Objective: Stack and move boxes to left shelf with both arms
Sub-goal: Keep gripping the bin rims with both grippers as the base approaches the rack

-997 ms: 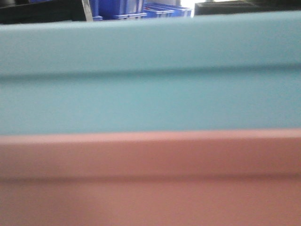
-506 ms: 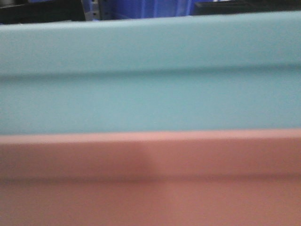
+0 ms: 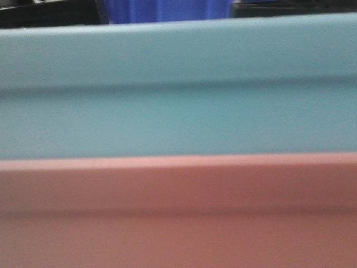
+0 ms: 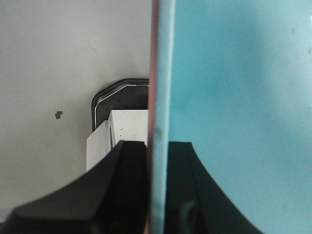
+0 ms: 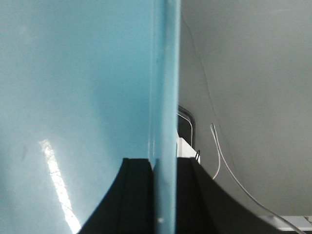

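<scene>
The left hand (image 4: 155,151) is clamped over the nested walls, one finger outside the pink tub (image 3: 178,212) and one inside the blue tub (image 4: 234,73); the right hand (image 5: 163,163) grips the blue tub's opposite wall likewise. The stack, blue nested in pink, fills the front view, with dark blue bins (image 3: 167,10) far behind. Stacking looks done; the carry to the left shelf, not in view, needs both arms moving level together.

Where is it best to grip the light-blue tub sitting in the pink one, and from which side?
Its thin upright side walls, one per arm, coming over the rim with one finger inside and one outside. The light-blue tub sits nested in the pink tub, so this pinch probably catches both; the left gripper and right gripper straddle the walls so.
</scene>
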